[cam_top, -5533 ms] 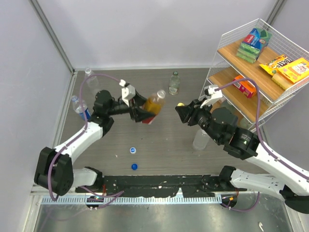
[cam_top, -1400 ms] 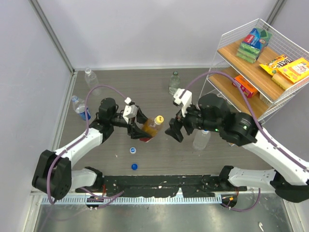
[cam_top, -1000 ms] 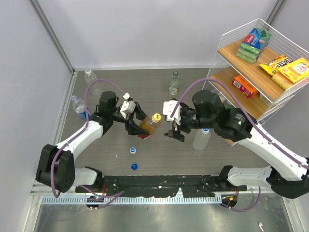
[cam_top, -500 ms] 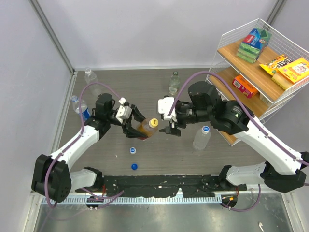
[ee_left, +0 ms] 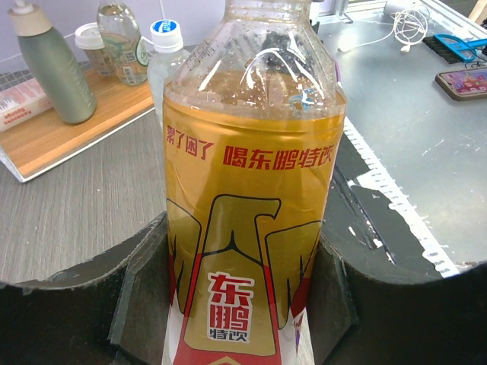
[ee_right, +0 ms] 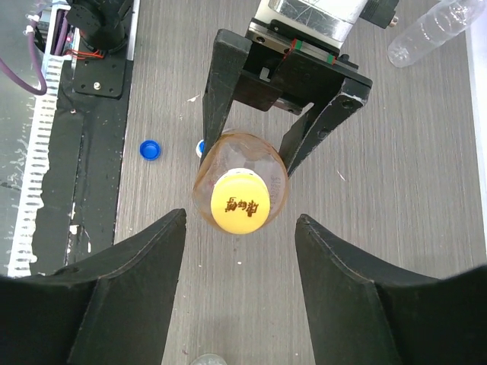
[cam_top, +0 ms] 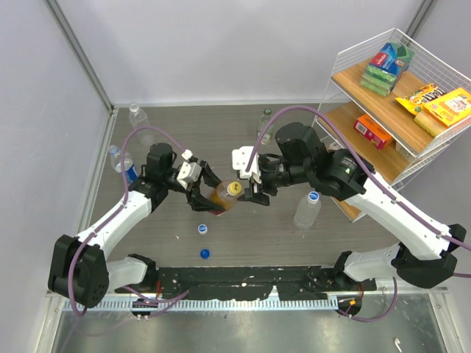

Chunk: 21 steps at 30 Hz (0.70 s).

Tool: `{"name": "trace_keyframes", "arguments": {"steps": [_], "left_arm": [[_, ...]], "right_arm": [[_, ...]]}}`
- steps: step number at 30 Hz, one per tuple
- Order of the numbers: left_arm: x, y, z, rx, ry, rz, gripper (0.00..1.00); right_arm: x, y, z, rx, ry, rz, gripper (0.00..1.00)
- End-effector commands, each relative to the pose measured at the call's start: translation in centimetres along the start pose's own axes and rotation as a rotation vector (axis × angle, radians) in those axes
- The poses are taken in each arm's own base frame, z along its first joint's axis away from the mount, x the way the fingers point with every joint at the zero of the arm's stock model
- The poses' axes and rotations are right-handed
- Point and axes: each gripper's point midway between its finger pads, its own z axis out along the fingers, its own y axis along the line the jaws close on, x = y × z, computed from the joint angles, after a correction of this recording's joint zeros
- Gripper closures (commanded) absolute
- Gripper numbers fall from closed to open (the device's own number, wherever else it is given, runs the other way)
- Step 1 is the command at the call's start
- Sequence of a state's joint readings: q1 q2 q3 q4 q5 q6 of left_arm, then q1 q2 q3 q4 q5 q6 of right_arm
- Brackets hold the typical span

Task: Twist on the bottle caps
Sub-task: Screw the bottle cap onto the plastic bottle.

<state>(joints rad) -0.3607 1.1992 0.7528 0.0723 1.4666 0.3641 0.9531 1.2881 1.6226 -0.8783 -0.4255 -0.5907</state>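
The grey wood-grain counter [cam_top: 184,132] fills the scene, with a wire rack [cam_top: 353,77] of snack boxes [cam_top: 441,103] at its far right. The left arm [cam_top: 125,209] reaches in from the left and the right arm [cam_top: 383,202] from the right, and they meet near the middle.

The left fingers [cam_top: 206,197] pinch the amber bottle [cam_top: 221,197] around its lower, labelled body, one finger on each side. The bottle leans with its neck toward the right. The right fingers [cam_top: 252,190] are spread just right of the neck. In the right wrist view the bottle's top sits in the gap between their tips, and neither is seen touching it.

A clear bottle [cam_top: 305,212] stands just near of the right arm, near the rack. Another [cam_top: 265,126] stands at the far middle and a third [cam_top: 137,116] at the far left. A blue-label bottle [cam_top: 124,165] stands by the left edge.

The yellow cap [ee_right: 240,204] sits on the amber bottle's neck. A white cap [cam_top: 202,229] with a blue middle lies on the counter just near of that bottle. A blue cap [cam_top: 204,254] lies nearer again, close to the arm bases.
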Motion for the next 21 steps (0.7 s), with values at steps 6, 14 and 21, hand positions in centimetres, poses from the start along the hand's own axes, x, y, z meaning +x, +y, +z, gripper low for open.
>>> {"name": "trace_keyframes", "arguments": {"steps": [6,14,21], "left_arm": [[-0.7,-0.1,0.0,0.017,-0.010,0.034,0.68],[-0.8,-0.2,0.0,0.017,-0.010,0.034,0.68],[-0.7,-0.1,0.0,0.017,-0.009,0.036,0.68]], "right_arm": [[-2.3,0.0,-0.2,-0.014,-0.078,0.013,0.37],[-2.2,0.0,0.5,-0.025,-0.075,0.035,0.43],[-2.1,0.0,0.7,-0.029,-0.068,0.057,0.48]]}}
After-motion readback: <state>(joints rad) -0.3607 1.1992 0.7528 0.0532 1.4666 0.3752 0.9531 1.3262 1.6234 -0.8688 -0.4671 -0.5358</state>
